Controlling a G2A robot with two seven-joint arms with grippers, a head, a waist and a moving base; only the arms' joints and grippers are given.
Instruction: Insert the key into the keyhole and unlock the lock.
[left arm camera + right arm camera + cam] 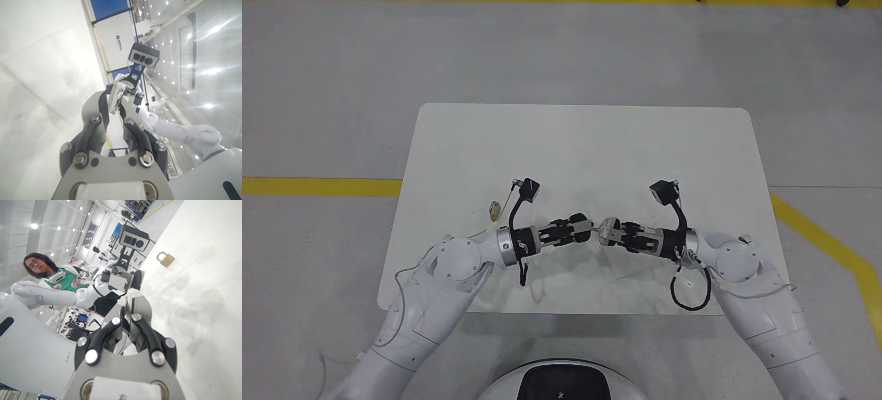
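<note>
Found a white table (642, 140) on a grey floor (342, 80) crossed by yellow lines (312, 186), in a bright hall under ceiling lights (189, 65). Noted dark lettering on a white panel (111, 30), left unread. Saw the lock (495, 210) lying on the table, shackle shut, at 9 o'clock from the arms' meeting point and well apart from it. Found the left gripper (113, 106) with fingers apart, tip to tip with the right gripper (129, 303), whose fingers pressed together. Could not tell whether a key sat between them.

White table (642, 140); brass padlock (495, 209) lying flat on it, toward robot's left side, back from edges
</note>
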